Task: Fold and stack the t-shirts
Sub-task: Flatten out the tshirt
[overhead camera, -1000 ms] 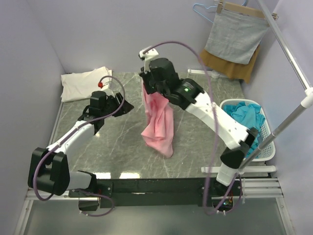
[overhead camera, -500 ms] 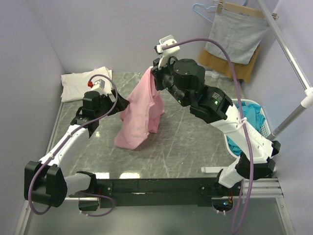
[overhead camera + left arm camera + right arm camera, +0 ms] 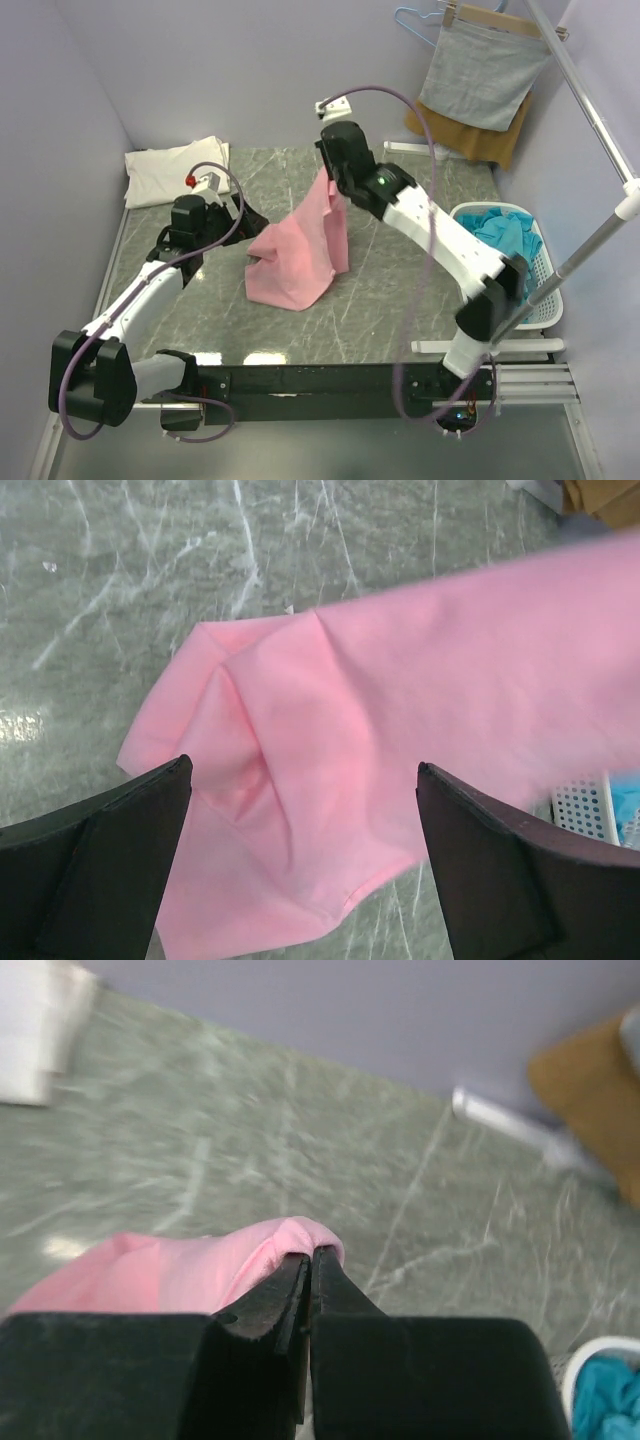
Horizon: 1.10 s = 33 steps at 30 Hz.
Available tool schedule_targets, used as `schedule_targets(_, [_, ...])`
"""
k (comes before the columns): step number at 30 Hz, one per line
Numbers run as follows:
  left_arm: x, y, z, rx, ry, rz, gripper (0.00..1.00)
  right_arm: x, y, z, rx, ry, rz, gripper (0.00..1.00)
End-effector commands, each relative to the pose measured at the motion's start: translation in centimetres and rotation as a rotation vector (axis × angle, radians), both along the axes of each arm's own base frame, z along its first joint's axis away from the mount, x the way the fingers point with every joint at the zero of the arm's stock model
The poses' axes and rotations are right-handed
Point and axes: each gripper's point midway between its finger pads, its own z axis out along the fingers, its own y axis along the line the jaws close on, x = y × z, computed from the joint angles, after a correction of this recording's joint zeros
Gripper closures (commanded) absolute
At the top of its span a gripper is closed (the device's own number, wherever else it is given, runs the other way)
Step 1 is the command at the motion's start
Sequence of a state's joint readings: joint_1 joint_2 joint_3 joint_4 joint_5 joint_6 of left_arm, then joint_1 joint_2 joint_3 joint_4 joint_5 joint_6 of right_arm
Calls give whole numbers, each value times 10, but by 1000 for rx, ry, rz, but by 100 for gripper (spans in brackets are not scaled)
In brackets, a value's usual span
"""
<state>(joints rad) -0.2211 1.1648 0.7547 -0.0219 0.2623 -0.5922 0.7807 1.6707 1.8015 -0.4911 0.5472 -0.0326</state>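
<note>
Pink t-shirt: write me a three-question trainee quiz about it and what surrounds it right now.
1. True or false: the right hand is shut on the pink t-shirt.
2. The left hand is: A open, B shut on the shirt, C out of view.
3. Fill in: the teal-blue t-shirts lie in the white ____.
Key: 1 true; 2 A; 3 basket.
</note>
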Motion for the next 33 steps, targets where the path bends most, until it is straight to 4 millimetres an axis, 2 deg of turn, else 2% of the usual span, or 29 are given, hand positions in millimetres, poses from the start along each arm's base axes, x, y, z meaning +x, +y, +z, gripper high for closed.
schedule_targets(1, [2,-5,10,-28,-40,-24,0,83,-65,-69,59,125,-242,100])
schedule_targets(2, [3,-5,10,-30,-41,-23,1,101,-61,-85,80,169,-225,100])
schedule_targets(4, [6,-7,9,-30,-38,-31,0,125,-76,-98,124,201,-270,88])
schedule_targets(5, [6,-8,9,-28,-35,-37,0,142,-94,-104,127,222,-313,65])
schedule_targets(6, [7,-9,7,-26,-30,-42,1,150,-103,-105,137,221,-340,49])
schedule_targets(8, [9,-10,9,-26,-35,-47,0,158,-115,-103,141,234,-346,33])
schedule_targets(10, [10,-11,7,-25,-31,-56,1,150,-116,-98,134,238,-331,30])
schedule_targets(11, [10,-11,5,-23,-30,-53,1,132,-116,-97,145,257,-308,29])
schedule_targets(13, [11,-11,0,-20,-22,-50,1,104,-96,-107,188,322,-212,28])
schedule_targets(14, [12,-10,-1,-19,-18,-49,1,76,-97,-119,188,361,-189,28])
schedule_targets(16, [14,-12,-8,-22,-2,-53,1,39,-77,-133,206,420,-78,28])
schedule_targets(17, [14,-12,-10,-23,5,-53,1,14,-78,-145,210,454,-57,28])
schedule_targets(19, [16,-14,-13,-29,11,-57,1,-15,-70,-157,264,527,-13,31])
schedule_targets(20, [17,-14,-14,-29,14,-58,1,-43,-60,-164,313,599,67,33])
schedule_targets(21, [18,-15,-16,-27,20,-60,1,-54,-57,-168,342,622,85,34])
schedule_targets(22, [19,-15,-16,-27,20,-57,1,-72,-51,-182,376,666,114,34])
schedule_targets(23, [20,-14,-17,-27,24,-51,1,-88,-42,-173,422,672,178,34])
schedule_targets(27, [21,-15,-16,-30,22,-54,1,-126,-22,-190,448,743,227,34])
schedule_targets(29, [21,-15,-18,-31,24,-54,0,-145,-9,-206,434,797,260,34])
schedule_targets(33, [20,-14,-20,-25,30,-50,1,-162,8,-233,463,869,247,35])
